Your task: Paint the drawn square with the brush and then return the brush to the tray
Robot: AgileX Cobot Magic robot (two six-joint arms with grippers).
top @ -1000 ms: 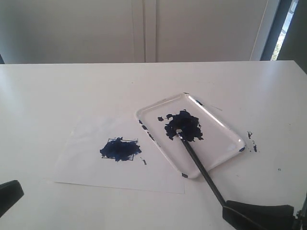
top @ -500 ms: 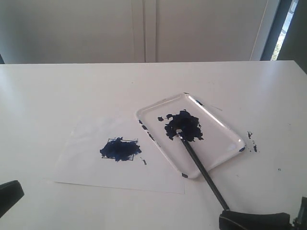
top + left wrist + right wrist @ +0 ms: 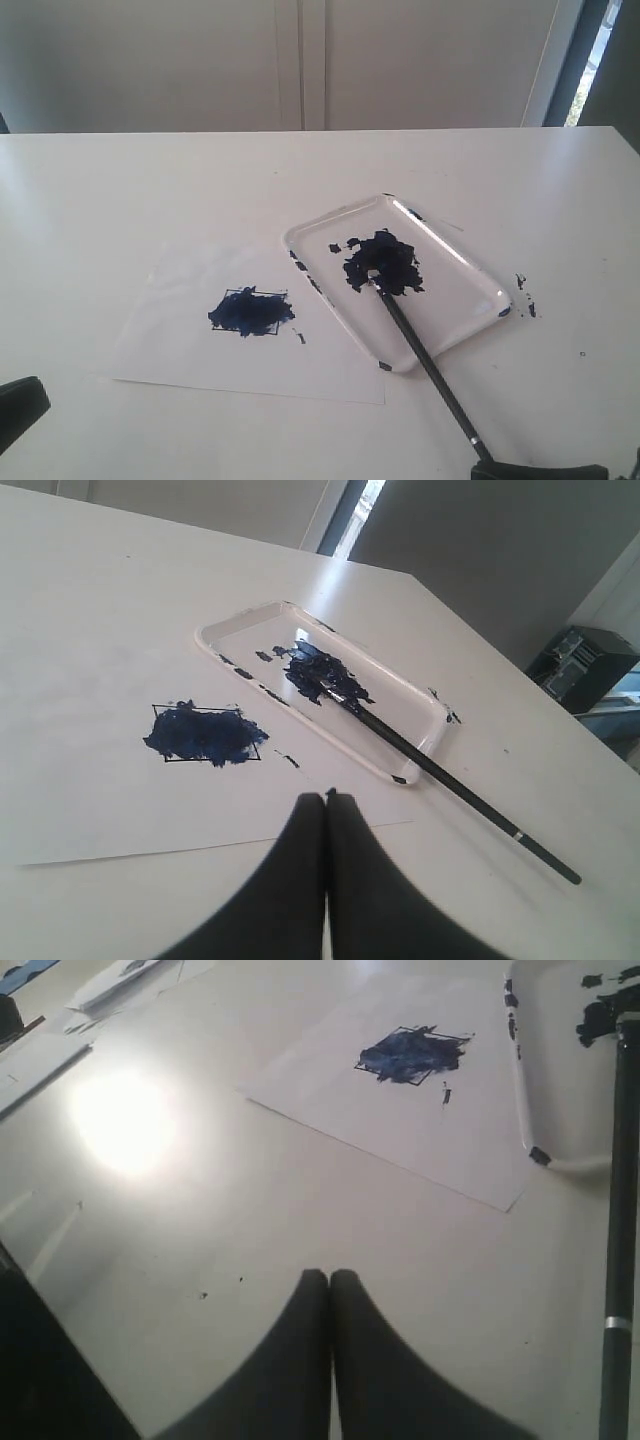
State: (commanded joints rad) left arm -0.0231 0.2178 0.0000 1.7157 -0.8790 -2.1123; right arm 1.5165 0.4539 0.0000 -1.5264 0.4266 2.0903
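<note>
The brush [image 3: 425, 362] lies free, its dark tip in the paint blotch of the tray [image 3: 470, 272] and its black handle sticking out over the rim onto the table. The drawn square [image 3: 250, 312], smeared dark blue, sits on the white sheet [image 3: 190, 350] left of the tray. My right gripper [image 3: 329, 1275] is shut and empty, low at the table's near edge [image 3: 540, 472], just past the handle's end, with the brush [image 3: 622, 1210] beside it. My left gripper [image 3: 325, 797] is shut and empty high up, short of the sheet, facing the square [image 3: 205, 733] and tray [image 3: 395, 708].
Blue paint specks [image 3: 525, 300] mark the table right of the tray. A pale wall with a vertical seam runs behind the table's far edge. In the right wrist view, loose papers [image 3: 110, 985] lie far off on the table.
My right gripper has come down a little, still near the brush handle's end. The brush, tray and sheet have not moved. The left gripper is still.
</note>
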